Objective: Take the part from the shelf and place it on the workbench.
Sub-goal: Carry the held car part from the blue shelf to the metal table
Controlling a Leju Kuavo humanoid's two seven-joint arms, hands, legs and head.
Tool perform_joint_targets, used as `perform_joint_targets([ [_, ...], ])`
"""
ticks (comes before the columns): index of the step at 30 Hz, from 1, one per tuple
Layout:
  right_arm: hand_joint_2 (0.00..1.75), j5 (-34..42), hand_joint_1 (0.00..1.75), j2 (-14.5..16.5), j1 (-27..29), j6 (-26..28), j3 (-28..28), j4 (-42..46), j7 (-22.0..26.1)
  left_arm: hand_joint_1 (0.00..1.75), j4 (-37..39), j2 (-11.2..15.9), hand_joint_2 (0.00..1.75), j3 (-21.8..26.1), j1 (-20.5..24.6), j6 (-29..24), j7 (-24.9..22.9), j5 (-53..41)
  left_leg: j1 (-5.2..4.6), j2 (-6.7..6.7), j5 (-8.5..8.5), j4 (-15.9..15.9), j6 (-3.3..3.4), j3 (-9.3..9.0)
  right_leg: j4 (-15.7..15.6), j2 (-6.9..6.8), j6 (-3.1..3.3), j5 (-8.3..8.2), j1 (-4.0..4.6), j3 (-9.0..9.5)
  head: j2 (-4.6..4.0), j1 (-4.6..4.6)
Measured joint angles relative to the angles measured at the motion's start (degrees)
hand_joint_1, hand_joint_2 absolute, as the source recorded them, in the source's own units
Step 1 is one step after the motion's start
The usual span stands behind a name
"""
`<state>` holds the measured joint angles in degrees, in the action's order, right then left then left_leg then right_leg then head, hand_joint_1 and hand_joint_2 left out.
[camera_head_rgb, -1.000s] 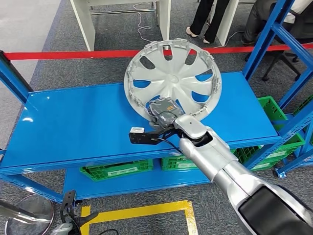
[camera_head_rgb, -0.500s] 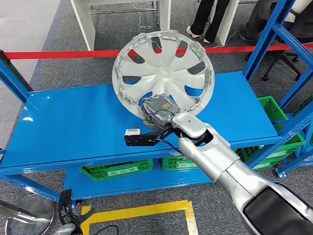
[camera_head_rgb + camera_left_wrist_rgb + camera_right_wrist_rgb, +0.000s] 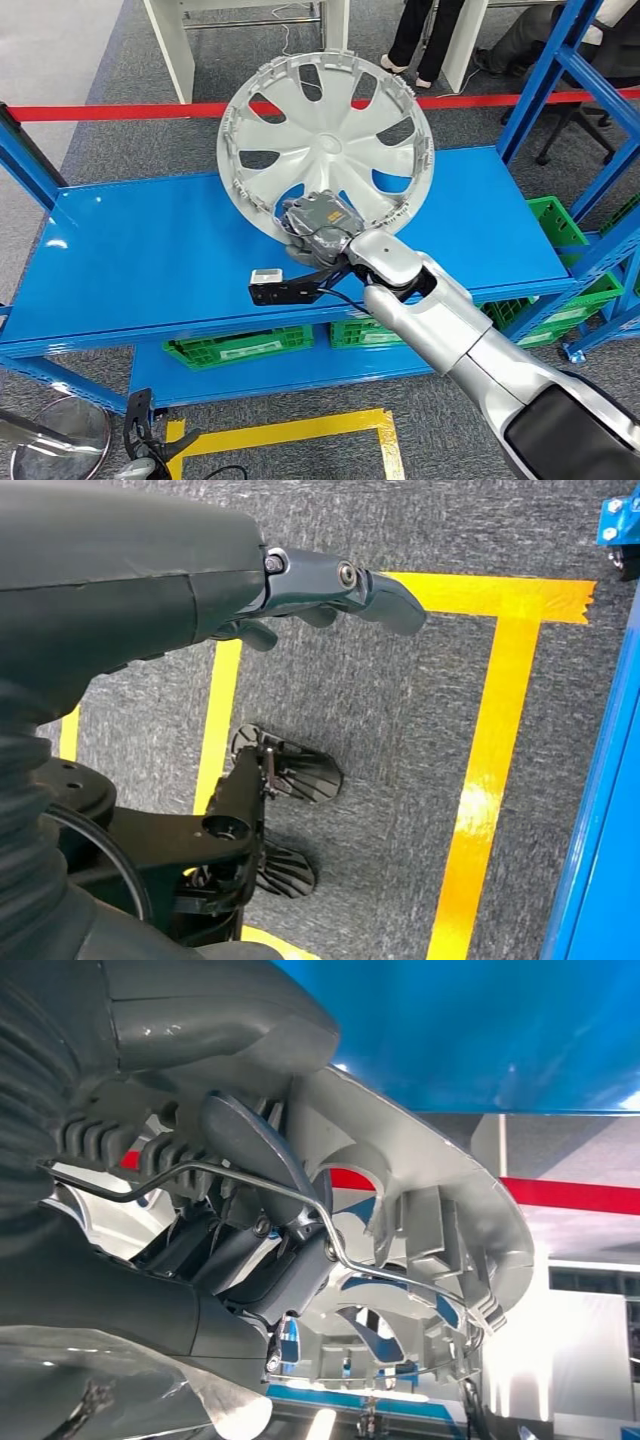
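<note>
A workshop or warehouse: blue steel shelving (image 3: pixel 151 250) with green crates (image 3: pixel 241 347) beneath it, yellow floor tape (image 3: pixel 302 432) before it, red barrier tape (image 3: pixel 113 111) behind.

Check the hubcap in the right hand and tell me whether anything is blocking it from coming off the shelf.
Nothing visible blocks it. The right hand grips the hubcap at its lower rim, and the hubcap is tilted up above the blue shelf. The shelf's uprights stand far out at the ends. The workbench itself cannot be identified from here.

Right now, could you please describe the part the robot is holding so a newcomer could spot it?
Find the blue shelf. Above its top level, the right hand grips a large round silver wheel cover by its rim, tilted up. Nothing else there is silver and spoked.
</note>
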<state>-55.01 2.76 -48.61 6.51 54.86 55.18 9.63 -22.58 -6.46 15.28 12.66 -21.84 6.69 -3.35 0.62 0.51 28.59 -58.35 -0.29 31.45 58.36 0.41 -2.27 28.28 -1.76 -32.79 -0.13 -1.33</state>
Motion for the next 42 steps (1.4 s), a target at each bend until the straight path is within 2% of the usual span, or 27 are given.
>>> perform_joint_targets([
  [6,1.75,1.0,1.75,-0.1,0.6,0.0,0.0,0.2,0.5,0.0,0.0,0.0,1.75,0.2,0.0,0.5,0.0,0.5,-0.15,-0.02,0.22,-0.6,0.43,0.34,-0.2,-0.02,-0.39,-0.23,-0.19,0.0,0.0,0.01],
  [9,1.75,1.1,1.75,-0.2,0.7,0.1,0.0,0.5,0.6,0.0,0.0,0.0,1.75,0.2,0.1,0.5,0.1,0.5,0.09,0.22,-0.4,0.6,1.35,-0.2,0.2,-0.04,-0.88,0.2,-0.07,-0.44,0.0,-0.09],
  [10,1.75,1.1,1.75,-0.2,0.7,0.2,0.0,0.6,0.6,0.0,0.0,0.0,1.75,0.2,0.1,0.5,0.1,0.5,0.24,0.32,-0.68,1.1,1.68,-0.47,1.9,-0.09,-0.9,1.1,0.01,-1.4,0.0,-0.19],
  [11,1.75,1.2,1.75,-0.3,0.7,0.3,0.0,0.7,0.6,0.0,0.0,-0.1,1.75,0.2,0.2,0.5,0.2,0.5,0.36,0.45,-0.88,1.3,1.88,-0.69,4.9,-0.15,-0.85,2.49,0.05,-3.05,0.0,-0.26],
  [13,1.75,1.2,1.75,-0.4,0.9,0.4,0.0,0.7,0.7,0.0,0.0,-0.1,1.75,0.2,0.1,0.5,0.2,0.5,0.33,0.47,-0.96,1.3,2.01,-0.71,12.5,-0.18,-0.85,5.0,0.11,-7.22,0.0,-0.32],
  [14,1.75,1.2,1.75,-0.5,1.1,0.4,0.0,0.7,0.7,0.0,0.0,-0.2,1.75,0.2,0.1,0.5,0.2,0.5,0.31,0.45,-0.93,1.2,2.01,-0.72,14.9,-0.19,-0.86,5.11,0.11,-8.82,0.0,-0.31],
  [15,1.75,1.2,1.75,-0.6,1.2,0.4,0.1,0.7,0.7,0.0,0.0,-0.2,1.75,0.2,0.1,0.5,0.2,0.5,0.31,0.41,-0.82,1.1,1.95,-0.73,15.3,-0.21,-0.83,4.07,0.11,-9.53,0.0,-0.33],
  [16,1.75,1.3,1.75,-0.7,1.3,0.4,0.1,0.7,0.7,0.0,0.0,-0.2,1.75,0.2,0.1,0.5,0.2,0.5,0.33,0.34,-0.62,0.9,1.82,-0.76,13.3,-0.26,-0.75,1.92,0.1,-9.17,0.0,-0.32],
  [17,1.75,1.3,1.75,-0.8,1.3,0.4,0.1,0.7,0.7,0.0,0.0,-0.2,1.75,0.2,0.1,0.5,0.2,0.5,0.37,0.3,-0.29,0.6,1.61,-0.77,9.8,-0.38,-0.64,-0.55,0.09,-8.07,0.0,-0.34],
  [18,1.75,1.4,1.75,-0.9,1.4,0.4,0.1,0.7,0.7,0.0,0.0,-0.3,1.75,0.2,0.1,0.5,0.2,0.5,0.3,0.27,0.08,0.2,1.31,-0.6,6.6,-0.49,-0.49,-2.24,0.23,-6.57,0.0,-0.34],
  [19,1.75,1.5,1.75,-0.9,1.5,0.5,0.0,0.7,0.7,0.0,0.0,-0.3,1.75,0.2,0.1,0.5,0.2,0.5,0.21,0.26,0.36,-0.2,0.98,-0.37,4.1,-0.56,-0.3,-3.22,0.38,-5.36,0.01,-0.35],
  [21,1.75,1.5,1.75,-1.1,1.9,0.6,0.1,0.6,0.9,0.0,0.0,-0.3,1.75,0.3,0.0,0.5,0.1,0.4,0.05,0.29,0.55,-0.7,0.46,0.1,2.7,-0.5,0.13,-3.02,0.64,-4.41,0.01,-0.38],
  [23,1.75,1.6,1.75,-1.2,2.1,0.7,0.0,0.6,1.0,0.0,0.0,-0.3,1.75,0.3,0.0,0.5,0.0,0.4,0.13,0.28,0.76,-1.0,-0.01,0.27,2.3,-0.37,0.68,-2.78,0.48,-4.6,0.0,-0.37],
  [24,1.75,1.6,1.75,-1.2,2.2,0.7,0.0,0.5,1.0,0.0,0.0,-0.3,1.75,0.3,0.0,0.5,0.0,0.4,0.16,0.24,1.44,-1.6,-0.29,0.51,2.2,-0.35,1.05,-2.69,0.35,-4.63,0.0,-0.33],
  [25,1.75,1.7,1.75,-1.2,2.2,0.8,0.0,0.5,1.0,0.0,0.0,-0.2,1.75,0.3,0.0,0.5,0.0,0.4,0.2,0.18,2.81,-3.1,-0.55,1.1,2.0,-0.34,1.37,-2.69,0.22,-4.68,0.0,-0.24],
  [26,1.75,1.7,1.75,-1.2,2.3,0.8,0.0,0.4,1.0,0.0,0.0,-0.2,1.75,0.3,0.1,0.5,0.0,0.4,0.24,0.11,4.74,-5.9,-0.77,2.11,1.9,-0.34,1.67,-2.76,0.14,-4.77,0.0,-0.17],
  [28,1.75,1.7,1.75,-1.2,2.4,0.9,0.0,0.3,1.1,0.0,0.0,-0.2,1.75,0.4,0.0,0.5,0.0,0.4,0.27,-0.01,8.6,-13.4,-0.95,4.92,1.9,-0.34,2.05,-2.97,0.24,-5.03,0.0,-0.05],
  [29,1.75,1.7,1.75,-1.2,2.6,1.0,0.0,0.2,1.2,0.0,0.0,-0.2,1.75,0.4,0.0,0.5,-0.1,0.4,0.28,-0.04,9.43,-16.2,-0.96,5.88,1.9,-0.34,2.14,-3.11,0.29,-5.16,0.0,-0.04],
  [30,1.75,1.7,1.75,-1.2,2.7,1.0,0.0,0.1,1.2,0.0,0.0,-0.2,1.75,0.4,-0.1,0.5,-0.1,0.4,0.28,-0.07,9.13,-17.1,-0.93,6.04,1.9,-0.33,2.16,-3.27,0.33,-5.3,0.0,-0.04],
  [31,1.75,1.7,1.75,-1.2,2.7,1.0,0.0,0.1,1.2,0.0,0.0,-0.2,1.75,0.4,-0.1,0.5,-0.1,0.4,0.28,-0.08,7.73,-15.7,-0.86,5.19,1.9,-0.32,2.11,-3.46,0.33,-5.43,0.0,-0.04],
  [33,1.75,1.7,1.75,-1.2,2.8,1.0,0.0,0.0,1.2,0.0,0.0,-0.1,1.75,0.4,0.0,0.5,-0.1,0.4,0.31,-0.17,3.94,-8.5,-0.66,1.53,2.0,-0.27,1.77,-3.92,0.3,-5.69,0.0,-0.04],
  [34,1.75,1.7,1.75,-1.2,2.8,1.0,0.0,0.0,1.2,0.0,0.0,-0.1,1.75,0.4,0.0,0.5,-0.1,0.4,0.24,-0.32,2.7,-4.9,-0.56,-0.23,2.0,-0.21,1.49,-4.19,0.35,-5.86,0.0,-0.04],
  [36,1.75,1.7,1.75,-1.2,2.7,1.0,0.0,0.0,1.2,0.0,0.0,-0.1,1.75,0.4,0.1,0.5,-0.1,0.4,0.09,-0.6,2.09,-1.4,-0.43,-1.94,2.0,-0.12,1.06,-4.57,0.48,-6.13,0.0,-0.05],
  [40,1.75,1.7,1.75,-1.2,2.7,1.0,0.0,0.0,1.3,0.0,0.0,-0.1,1.75,0.4,0.1,0.5,-0.1,0.4,-0.01,-0.69,1.99,-1.1,-0.36,-1.95,1.9,-0.09,0.85,-4.86,0.53,-6.24,0.0,-0.07],
  [41,1.75,1.7,1.75,-1.2,2.7,1.0,0.0,0.0,1.3,0.0,0.0,-0.1,1.75,0.4,0.0,0.5,-0.1,0.4,-0.06,-0.7,1.81,-1.1,-0.15,-1.68,1.7,-0.1,0.58,-5.31,0.53,-6.3,0.0,-0.07],
  [42,1.75,1.7,1.75,-1.2,2.7,1.0,0.0,0.0,1.3,0.0,0.0,-0.2,1.75,0.4,0.0,0.6,-0.1,0.4,-0.05,-0.58,1.05,-1.0,0.45,-0.84,3.2,-0.18,0.21,-3.84,0.52,-7.14,0.0,-0.11],
])
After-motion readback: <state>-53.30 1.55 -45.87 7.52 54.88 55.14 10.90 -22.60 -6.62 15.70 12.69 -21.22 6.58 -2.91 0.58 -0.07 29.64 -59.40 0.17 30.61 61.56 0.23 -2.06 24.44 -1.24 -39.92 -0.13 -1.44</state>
